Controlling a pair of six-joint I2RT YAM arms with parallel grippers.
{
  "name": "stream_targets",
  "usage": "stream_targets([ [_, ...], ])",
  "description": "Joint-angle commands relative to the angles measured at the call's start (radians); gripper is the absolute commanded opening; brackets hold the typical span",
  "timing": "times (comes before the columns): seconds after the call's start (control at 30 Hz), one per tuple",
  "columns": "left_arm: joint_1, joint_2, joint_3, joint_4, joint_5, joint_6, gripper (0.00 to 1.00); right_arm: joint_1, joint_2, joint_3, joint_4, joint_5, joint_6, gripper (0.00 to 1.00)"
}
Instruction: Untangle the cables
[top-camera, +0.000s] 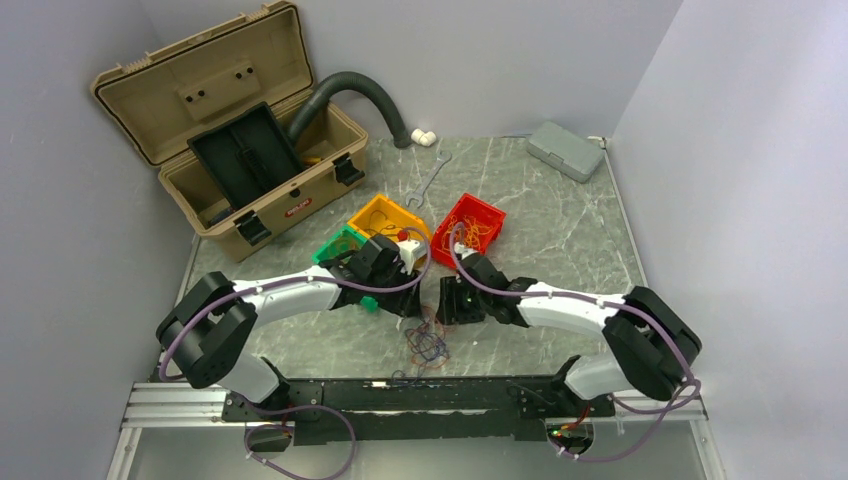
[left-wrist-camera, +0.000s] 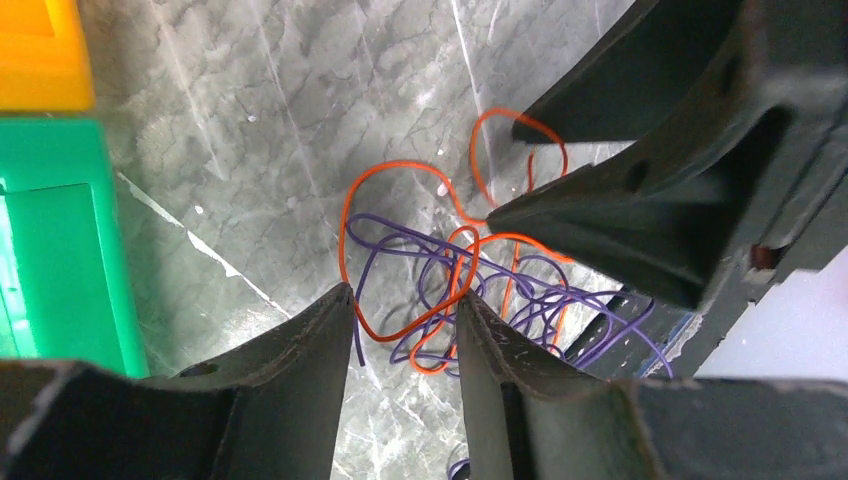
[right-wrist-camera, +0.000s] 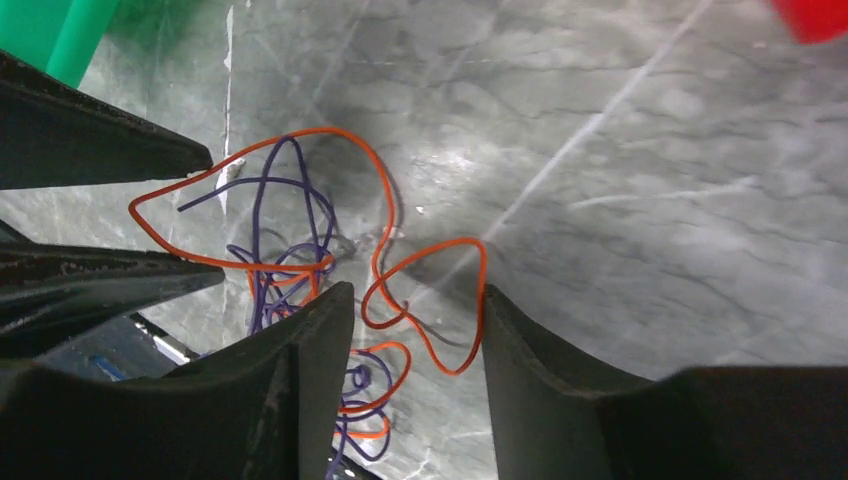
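Marble worktop (top-camera: 560, 230), tangled cables (top-camera: 428, 345); left hand (left-wrist-camera: 405, 294), right hand (right-wrist-camera: 417, 291) both apart astride them (grasping step); next: pinch, draw apart.

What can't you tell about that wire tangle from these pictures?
- Top view: the tangle of thin orange and purple wires is too small to trace strands.
- Left wrist view: the black left claw hides its lower loops.
- Right wrist view: the black right claw covers its near part.
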Motion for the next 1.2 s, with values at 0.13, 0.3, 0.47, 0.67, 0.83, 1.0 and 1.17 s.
stream_targets([
  [0.13, 0.004, -0.110, -0.021, 0.003, -0.033, -0.002, 0.57, 0.074, 0.053, 0.065, -0.087, 0.147, 0.026, 0.20],
  [0.3, 0.004, -0.259, -0.034, -0.118, -0.092, 0.024, 0.73, 0.075, -0.035, 0.075, -0.135, 0.186, 0.037, 0.00],
  [0.47, -0.020, -0.364, -0.077, -0.120, -0.022, 0.015, 0.78, 0.074, -0.086, 0.086, -0.163, 0.186, 0.046, 0.00],
  [0.67, -0.124, -0.291, -0.062, -0.057, 0.001, 0.001, 0.83, 0.074, -0.116, 0.082, -0.163, 0.164, 0.062, 0.00],
  [0.83, -0.175, -0.164, -0.034, -0.013, -0.053, -0.057, 0.87, 0.074, -0.138, 0.075, -0.164, 0.167, 0.072, 0.00],
  [1.0, -0.192, -0.055, 0.011, 0.025, -0.104, -0.100, 0.81, 0.074, -0.154, 0.060, -0.153, 0.166, 0.087, 0.00],
  [1.17, -0.198, 0.008, 0.046, 0.077, -0.094, -0.098, 0.20, 0.058, -0.179, 0.059, -0.201, 0.216, 0.103, 0.00],
])
